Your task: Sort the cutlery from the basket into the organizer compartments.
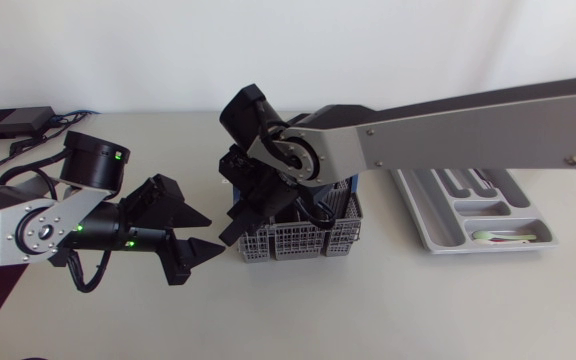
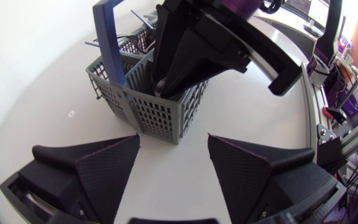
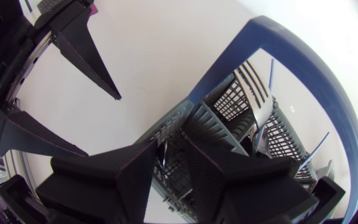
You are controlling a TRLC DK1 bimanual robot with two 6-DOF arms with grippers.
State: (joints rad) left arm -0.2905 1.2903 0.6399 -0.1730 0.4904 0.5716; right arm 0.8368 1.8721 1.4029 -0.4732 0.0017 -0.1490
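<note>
Table: organizer lies at the right side, well apart from the central basket. Right end effector is sunk at a slant into the basket; whether it holds anything cannot be told. Left end effector stands wide open, empty, just beside the basket. Forks stand upright, tines up.

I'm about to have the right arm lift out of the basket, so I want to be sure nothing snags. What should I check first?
1. Right gripper down inside the basket: ok.
2. Its grasp secure: cannot tell.
3. Left gripper open, apart from the basket: ok.
4. Basket upright on the table: ok.
5. Organizer has free compartment space: ok.
</note>
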